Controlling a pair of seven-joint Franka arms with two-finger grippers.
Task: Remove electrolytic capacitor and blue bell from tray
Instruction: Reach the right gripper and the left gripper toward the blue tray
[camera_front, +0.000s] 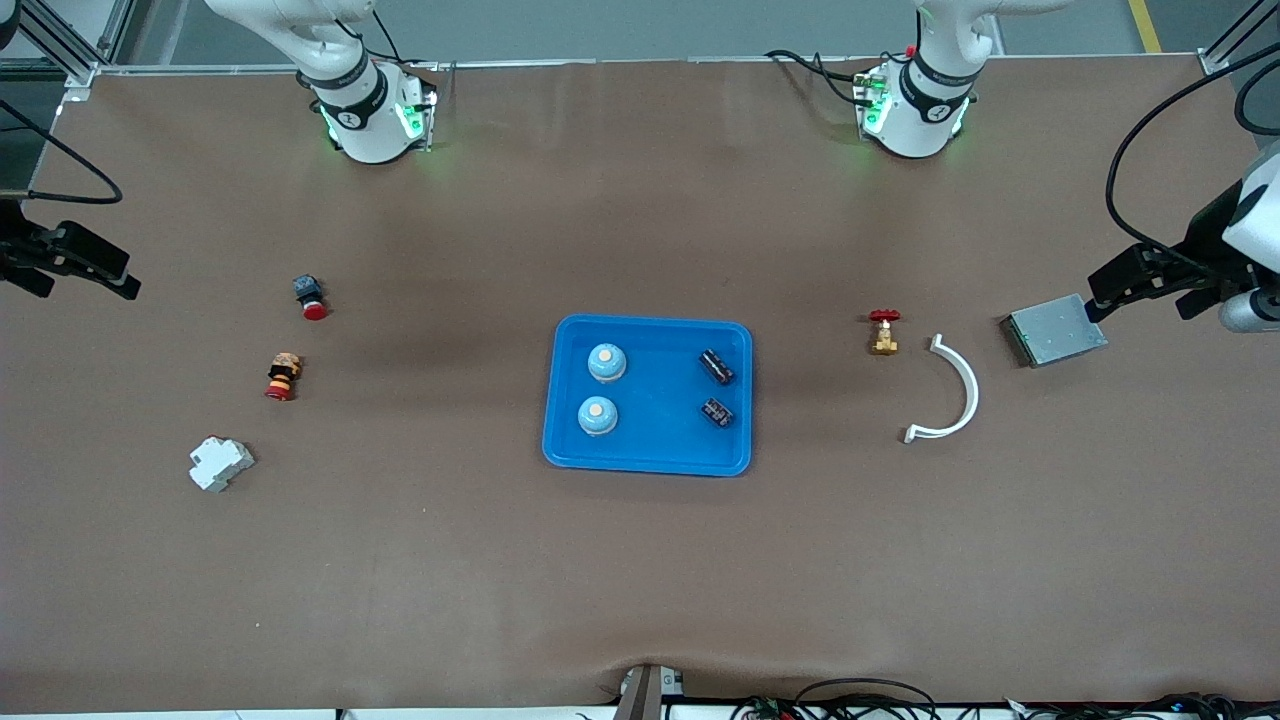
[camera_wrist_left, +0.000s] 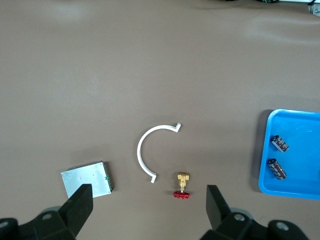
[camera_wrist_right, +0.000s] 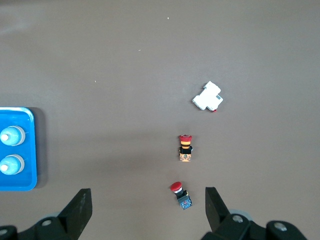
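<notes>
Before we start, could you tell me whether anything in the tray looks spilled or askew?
Nothing stands out: two bells sit upright and two capacitors lie on their sides inside the tray.

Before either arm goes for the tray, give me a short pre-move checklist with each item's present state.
1. Left gripper open, holding nothing, over the table near the grey metal box: ok.
2. Right gripper open, holding nothing, over the table near the red push buttons: ok.
3. Two blue bells upright in the tray, toward the right arm's end: ok.
4. Two capacitors lying in the tray, toward the left arm's end, apart from each other: ok.
5. Nothing lies on top of the bells or capacitors: ok.
6. Which bell and which capacitor to take: cannot tell.
</notes>
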